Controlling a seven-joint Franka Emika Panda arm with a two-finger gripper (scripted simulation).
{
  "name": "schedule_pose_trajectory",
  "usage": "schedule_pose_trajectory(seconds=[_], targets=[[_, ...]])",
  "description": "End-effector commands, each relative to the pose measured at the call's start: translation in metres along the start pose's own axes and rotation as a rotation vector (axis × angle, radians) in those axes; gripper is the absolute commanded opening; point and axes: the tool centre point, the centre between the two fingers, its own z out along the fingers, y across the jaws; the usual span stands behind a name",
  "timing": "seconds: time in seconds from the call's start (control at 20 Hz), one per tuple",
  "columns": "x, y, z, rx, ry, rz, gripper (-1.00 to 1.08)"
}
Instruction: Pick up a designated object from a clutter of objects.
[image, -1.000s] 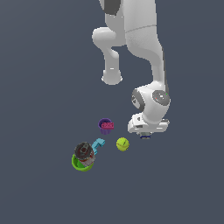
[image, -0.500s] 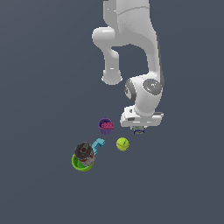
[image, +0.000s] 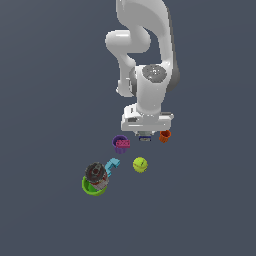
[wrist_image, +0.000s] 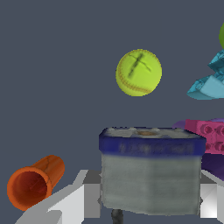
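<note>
Colours in front of you, from both views

You see a grey-white boxy item (wrist_image: 151, 175) with a dark blue band, an orange cup (wrist_image: 34, 183) streaked darker, and a yellow-green ball (wrist_image: 138, 72) with thin dark seams. A pink studded block (wrist_image: 209, 134) sits on a purple cup (image: 120, 144). You also have a cyan L-piece (image: 112, 164), a green bowl (image: 88, 187) and a white arm (image: 150, 65).

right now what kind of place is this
Likely a simulated tabletop test scene: a flat, featureless grey floor, a white Panda arm, and small toy-like clutter such as a yellow-green ball and an orange cup.
</note>
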Motion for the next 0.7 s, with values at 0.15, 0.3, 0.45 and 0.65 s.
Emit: schedule_pose_trajectory(seconds=[0.15,0.3,0.45,0.65], targets=[[-0.014,0.043,-0.045,0.004,0.001,0.000,-1.00],[-0.021,0.068,-0.072,0.005,0.001,0.000,-1.00],[-0.029,0.094,-0.099,0.006,0.001,0.000,-1.00],[-0.038,0.127,-0.135,0.007,0.001,0.000,-1.00]])
